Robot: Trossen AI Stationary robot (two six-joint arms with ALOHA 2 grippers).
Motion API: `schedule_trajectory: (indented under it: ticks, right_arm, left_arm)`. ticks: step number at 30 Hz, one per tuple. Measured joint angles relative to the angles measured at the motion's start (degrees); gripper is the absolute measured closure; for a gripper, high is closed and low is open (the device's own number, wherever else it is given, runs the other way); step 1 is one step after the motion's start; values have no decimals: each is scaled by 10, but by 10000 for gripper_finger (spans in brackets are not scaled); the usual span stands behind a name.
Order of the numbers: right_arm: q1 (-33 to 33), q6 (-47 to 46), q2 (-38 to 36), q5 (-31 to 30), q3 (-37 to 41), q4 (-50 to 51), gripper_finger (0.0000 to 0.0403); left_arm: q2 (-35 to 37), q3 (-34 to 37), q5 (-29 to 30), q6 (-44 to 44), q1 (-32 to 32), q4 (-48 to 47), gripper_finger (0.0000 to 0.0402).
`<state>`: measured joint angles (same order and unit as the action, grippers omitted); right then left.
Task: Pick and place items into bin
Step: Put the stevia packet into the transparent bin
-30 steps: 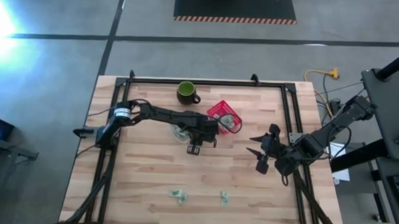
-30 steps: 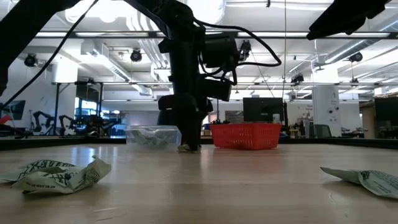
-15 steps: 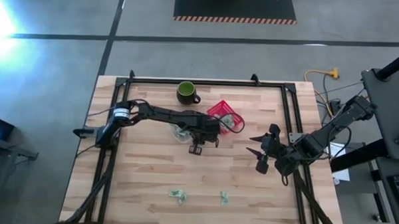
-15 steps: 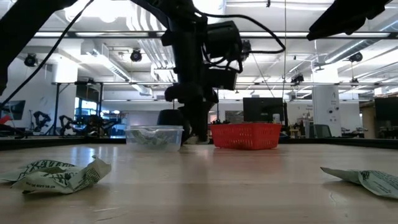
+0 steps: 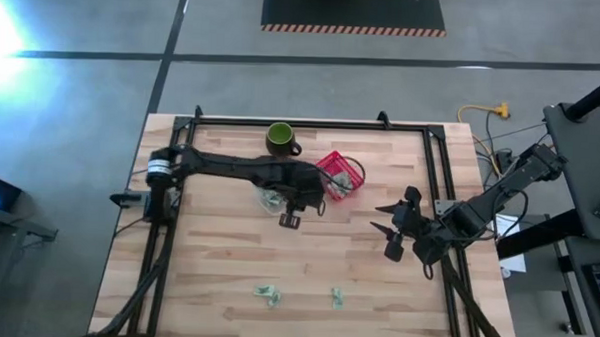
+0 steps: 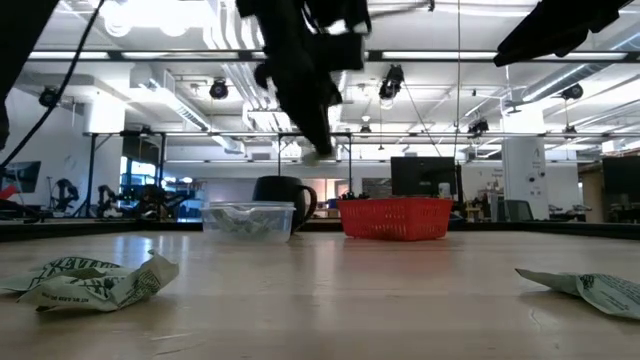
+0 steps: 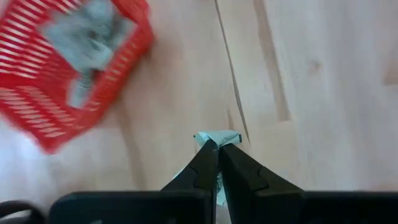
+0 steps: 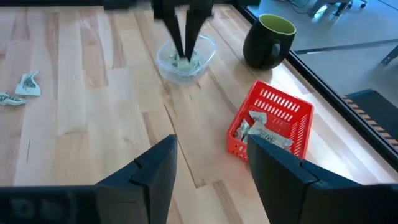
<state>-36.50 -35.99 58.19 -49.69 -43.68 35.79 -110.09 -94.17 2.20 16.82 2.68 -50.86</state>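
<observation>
My left gripper point(image 7: 217, 150) hangs above the table's middle point(image 5: 290, 219), shut on one small pale green-and-white wrapper item point(image 7: 219, 135). The low view shows it high over the table point(image 6: 322, 152). A red basket point(image 5: 338, 177) with wrappers inside stands on the table just right of it. A clear tub point(image 5: 272, 200) with more pieces sits under the left arm. Other items lie flat near the front edge point(image 5: 267, 293) point(image 5: 336, 298). My right gripper point(image 5: 393, 232) waits open at the right point(image 8: 208, 180), holding nothing. My left gripper pinches the wrapper item between its two fingertips point(image 7: 205, 155). A crumpled end of the item point(image 7: 224, 134) sticks out past the tips. The fingers come from above, slanting steeply down. The item is lifted clear of the table.
A dark green mug point(image 5: 279, 140) stands at the far edge behind the tub. Black rails point(image 5: 435, 173) frame the table's sides. Bare wood lies between the basket, the right gripper and the front items.
My left gripper has risen from the tabletop beside the clear tub and carried the wrapper item up with it. The item now hangs clear of the wood, well above the tub and basket. The right arm has kept still.
</observation>
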Motion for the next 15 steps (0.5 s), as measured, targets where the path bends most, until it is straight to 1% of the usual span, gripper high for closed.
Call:
schedule_trajectory:
  ticks: [4,7,10,15]
  right_arm:
    - [0,0,0,0,1,-1,218]
    - [0,0,0,0,2,-2,218]
    - [0,0,0,0,5,-2,218]
    - [0,-2,0,-6,9,-8,218]
  left_arm:
    - [49,8,0,-15,0,-10,401]
    - [75,31,0,-30,0,-32,401]
    - [95,69,0,-30,0,-25,401]
    - [105,131,-1,-30,10,-24,401]
